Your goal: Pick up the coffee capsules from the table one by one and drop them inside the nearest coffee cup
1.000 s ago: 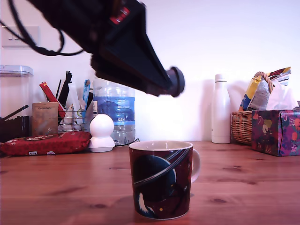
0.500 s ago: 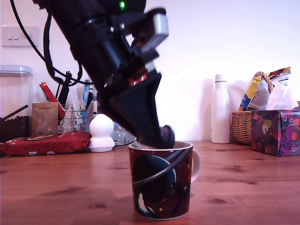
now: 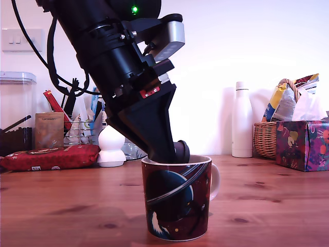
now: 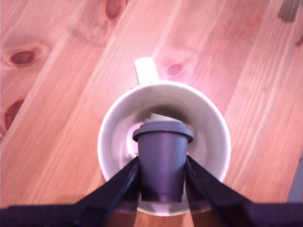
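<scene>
The coffee cup point(image 3: 177, 198), dark with a blue ringed planet, stands on the reddish-brown table point(image 3: 267, 206) near its front. My gripper point(image 3: 177, 153) reaches down to the cup's rim, shut on a dark grey coffee capsule point(image 3: 182, 149). In the wrist view the gripper point(image 4: 162, 165) pinches that capsule point(image 4: 162, 151) by its sides, rim forward, right over the cup's white inside point(image 4: 111, 142). A pale piece point(image 4: 156, 116) shows in the cup behind the capsule, mostly hidden. The white handle point(image 4: 146, 71) points away from the gripper.
Along the back wall stand a white figurine point(image 3: 111, 146), a red packet point(image 3: 51, 157), a water bottle point(image 3: 126, 118), a white bottle point(image 3: 241, 121), a wicker basket point(image 3: 264, 139) and a patterned tissue box point(image 3: 303, 145). Bare wood surrounds the cup.
The arm swung down from high above the cup until the held capsule reached the rim. Over the last half second it barely shifted.
</scene>
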Controlling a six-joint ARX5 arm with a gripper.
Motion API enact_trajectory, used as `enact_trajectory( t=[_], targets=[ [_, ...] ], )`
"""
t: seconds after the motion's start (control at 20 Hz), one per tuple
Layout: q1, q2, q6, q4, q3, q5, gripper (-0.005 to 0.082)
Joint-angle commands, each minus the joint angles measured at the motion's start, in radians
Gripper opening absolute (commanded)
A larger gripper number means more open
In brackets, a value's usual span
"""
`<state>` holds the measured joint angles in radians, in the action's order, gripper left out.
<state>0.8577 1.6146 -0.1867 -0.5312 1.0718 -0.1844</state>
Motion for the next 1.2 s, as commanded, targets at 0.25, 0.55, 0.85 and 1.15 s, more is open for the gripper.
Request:
enact_trajectory(
  t=[0.25, 0.55, 0.85, 1.15],
  targets=[
    [0.002, 0.008, 0.01, 0.023, 0.013, -0.023, 0.0784],
    [0.002, 0.006, 0.011, 0.031, 0.015, -0.031, 0.078],
    [0.002, 0.0, 0.011, -0.021, 0.069, -0.032, 0.076],
    [-0.006, -0.069, -0.003, -0.032, 0.075, -0.032, 0.0005]
  ],
)
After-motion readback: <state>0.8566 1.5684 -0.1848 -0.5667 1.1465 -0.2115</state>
